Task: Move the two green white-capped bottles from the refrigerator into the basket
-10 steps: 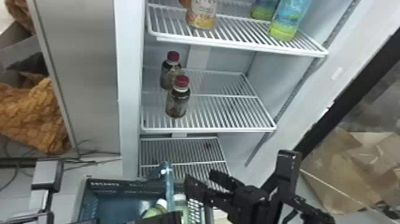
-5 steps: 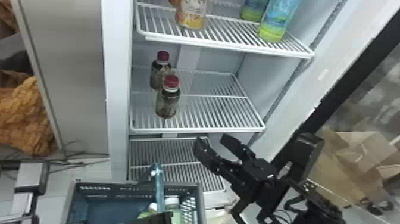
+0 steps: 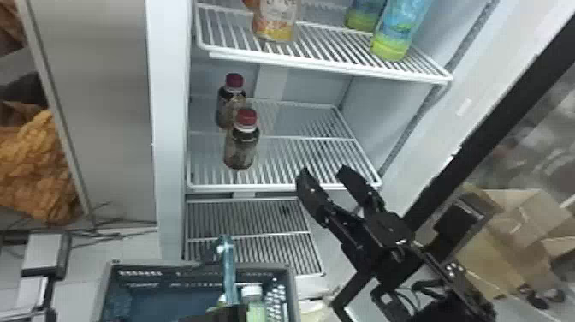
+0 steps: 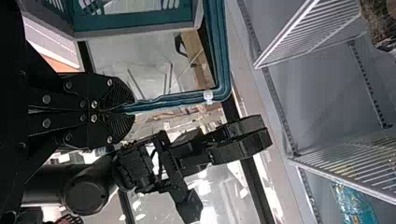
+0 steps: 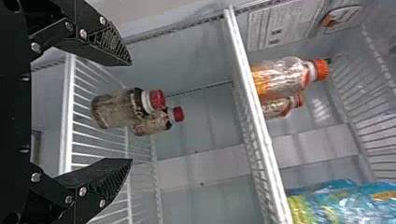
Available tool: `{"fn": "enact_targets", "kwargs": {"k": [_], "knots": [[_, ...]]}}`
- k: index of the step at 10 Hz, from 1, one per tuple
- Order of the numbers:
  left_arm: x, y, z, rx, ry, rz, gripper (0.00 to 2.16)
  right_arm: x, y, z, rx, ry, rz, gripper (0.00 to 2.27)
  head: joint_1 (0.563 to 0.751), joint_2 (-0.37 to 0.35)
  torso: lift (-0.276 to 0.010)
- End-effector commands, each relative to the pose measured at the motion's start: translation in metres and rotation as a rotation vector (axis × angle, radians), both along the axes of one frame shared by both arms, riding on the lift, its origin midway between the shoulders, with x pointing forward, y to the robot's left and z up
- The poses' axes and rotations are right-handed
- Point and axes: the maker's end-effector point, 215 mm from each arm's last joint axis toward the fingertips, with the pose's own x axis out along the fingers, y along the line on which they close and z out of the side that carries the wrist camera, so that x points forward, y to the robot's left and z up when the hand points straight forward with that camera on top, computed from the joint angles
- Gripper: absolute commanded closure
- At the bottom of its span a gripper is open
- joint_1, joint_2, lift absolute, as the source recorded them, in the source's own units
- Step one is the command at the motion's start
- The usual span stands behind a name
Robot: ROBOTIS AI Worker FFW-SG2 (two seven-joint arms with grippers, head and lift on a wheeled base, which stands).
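In the head view, my right gripper [image 3: 324,173] stands open in front of the middle shelf's right front edge, its fingers empty. The right wrist view has the same gripper [image 5: 131,112], its fingers wide apart. My left gripper [image 3: 216,315] is at the bottom edge, over the basket [image 3: 292,282]; in the left wrist view this gripper [image 4: 126,108] is shut on nothing, beside the basket's teal handle [image 4: 182,97]. A green bottle [image 3: 256,312] with a white cap lies inside the basket at its right; another greenish one [image 3: 220,303] is partly hidden behind the handle.
Two dark red-capped bottles [image 3: 241,147] stand on the middle shelf [image 3: 299,186], left of my right gripper. The top shelf [image 3: 338,68] holds an orange-labelled bottle [image 3: 276,21] and blue-green bottles [image 3: 393,38]. The refrigerator's left wall [image 3: 171,128] rises behind the basket.
My right gripper has moved from beside the basket up and rightward to the middle shelf's front edge, and its fingers stand apart. The head view has shifted slightly.
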Motion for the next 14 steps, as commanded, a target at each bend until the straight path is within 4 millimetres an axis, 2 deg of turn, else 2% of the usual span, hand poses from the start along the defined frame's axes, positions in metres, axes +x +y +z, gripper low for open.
{"fn": "enact_targets", "kwargs": {"k": [1,6,9,10,11,14], "knots": [[-0.001,0.0,-0.001,-0.001,0.004,0.0,1.13,-0.001,-0.002,0.004,-0.005,-0.028,-0.021,0.36,0.695,-0.35,-0.263],[-0.002,0.0,0.001,-0.002,0.001,-0.001,1.13,-0.025,-0.004,0.013,0.009,-0.023,-0.105,0.41,0.695,-0.35,-0.263],[-0.001,0.002,-0.001,-0.002,0.004,0.005,1.13,-0.039,-0.02,0.015,0.001,-0.032,-0.181,0.41,0.695,-0.35,-0.263],[-0.001,0.002,-0.001,-0.002,0.004,0.005,1.13,-0.043,-0.024,0.009,0.002,-0.021,-0.201,0.41,0.695,-0.35,-0.263],[-0.001,0.002,0.0,-0.004,0.002,0.004,1.13,-0.044,-0.025,0.005,-0.001,-0.016,-0.208,0.41,0.695,-0.35,-0.263],[-0.002,0.001,0.0,-0.002,0.002,0.004,1.13,-0.044,-0.031,0.01,-0.003,-0.036,-0.227,0.41,0.695,-0.35,-0.263]]}}
